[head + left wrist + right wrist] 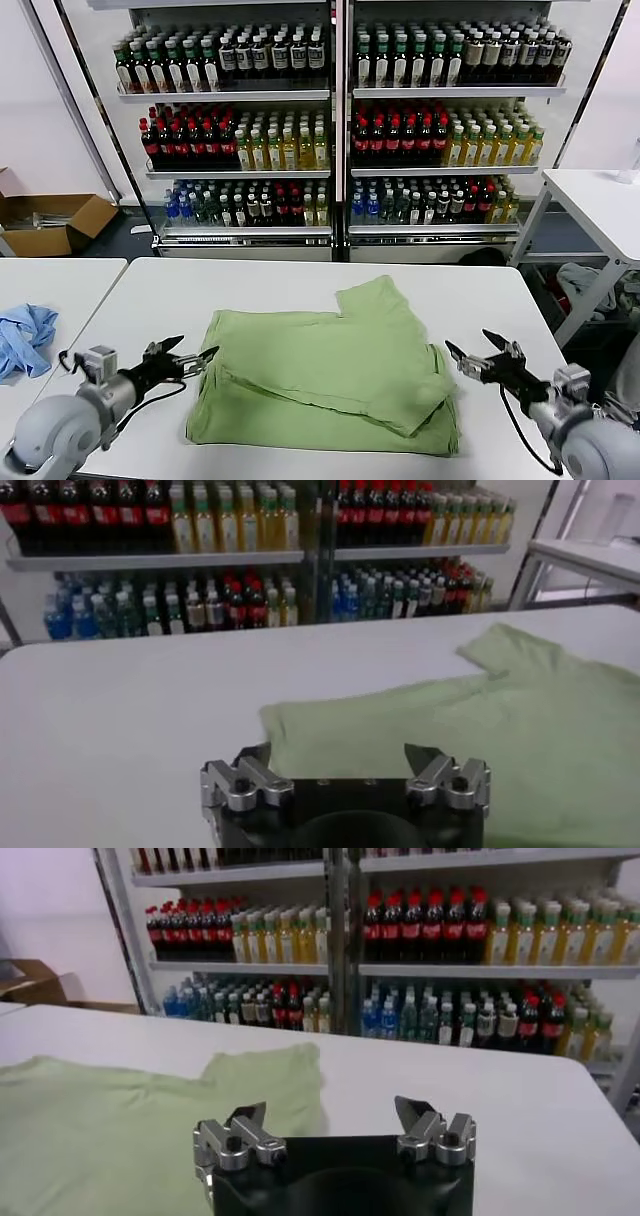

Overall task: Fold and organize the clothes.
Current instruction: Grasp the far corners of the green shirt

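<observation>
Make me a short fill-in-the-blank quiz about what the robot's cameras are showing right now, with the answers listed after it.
1. The shirt lying partly folded on the white table is light ____ in colour.
2. Both the left gripper and the right gripper have their fingers ____, holding nothing.
3. The shelves behind the table are stocked with ____.
4. On the side table at the robot's left lies a light ____ cloth.

Missing words: green; open; bottles; blue

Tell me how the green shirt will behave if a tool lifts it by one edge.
The green shirt lies in soft, rumpled folds, so it will likely droop and unfold. It looks thin, probably light. On the smooth white table it may slide rather than stay put.
</observation>
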`<move>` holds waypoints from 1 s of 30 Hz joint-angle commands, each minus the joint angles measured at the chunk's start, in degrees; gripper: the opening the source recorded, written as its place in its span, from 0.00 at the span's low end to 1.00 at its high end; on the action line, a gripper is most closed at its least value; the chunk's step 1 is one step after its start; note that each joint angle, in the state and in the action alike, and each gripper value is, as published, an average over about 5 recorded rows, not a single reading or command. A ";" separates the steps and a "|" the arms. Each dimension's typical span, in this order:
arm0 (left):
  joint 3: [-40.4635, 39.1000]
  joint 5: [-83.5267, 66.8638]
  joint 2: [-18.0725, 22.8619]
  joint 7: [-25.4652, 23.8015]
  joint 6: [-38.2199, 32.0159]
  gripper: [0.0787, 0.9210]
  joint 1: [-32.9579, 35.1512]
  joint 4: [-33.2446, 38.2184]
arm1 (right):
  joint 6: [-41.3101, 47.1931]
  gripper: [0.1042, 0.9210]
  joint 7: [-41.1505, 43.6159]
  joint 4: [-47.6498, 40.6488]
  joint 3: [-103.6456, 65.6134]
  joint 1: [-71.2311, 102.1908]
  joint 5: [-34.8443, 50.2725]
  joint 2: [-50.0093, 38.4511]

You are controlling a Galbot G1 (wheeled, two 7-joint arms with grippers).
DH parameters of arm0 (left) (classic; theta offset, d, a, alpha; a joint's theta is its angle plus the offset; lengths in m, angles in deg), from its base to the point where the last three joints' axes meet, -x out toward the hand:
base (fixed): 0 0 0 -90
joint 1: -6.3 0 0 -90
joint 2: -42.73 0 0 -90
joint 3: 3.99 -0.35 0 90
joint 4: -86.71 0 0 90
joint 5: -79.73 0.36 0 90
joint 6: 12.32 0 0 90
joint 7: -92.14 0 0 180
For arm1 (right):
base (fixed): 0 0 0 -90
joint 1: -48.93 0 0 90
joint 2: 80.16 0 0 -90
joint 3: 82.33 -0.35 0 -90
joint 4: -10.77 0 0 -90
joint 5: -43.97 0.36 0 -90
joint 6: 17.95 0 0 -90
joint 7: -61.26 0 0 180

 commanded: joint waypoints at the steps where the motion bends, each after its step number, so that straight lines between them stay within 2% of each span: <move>1: -21.25 1.45 1.90 -3.17 -0.08 0.88 -26.96 -18.20 | 1.59 0.88 5.16 -20.71 15.30 -25.62 -0.44 -1.43; 7: -27.06 2.49 3.78 -3.43 -0.11 0.88 -32.76 -25.53 | 0.10 0.88 5.82 -31.29 23.85 -35.15 -3.99 3.01; 15: -31.48 3.39 3.75 -5.65 -1.02 0.88 -37.79 -32.96 | -0.34 0.88 5.27 -37.09 28.03 -41.32 -5.08 8.06; 30: -29.11 3.52 3.14 -6.68 -1.29 0.88 -33.09 -31.85 | -2.09 0.88 4.43 -44.43 31.83 -45.37 -5.16 11.51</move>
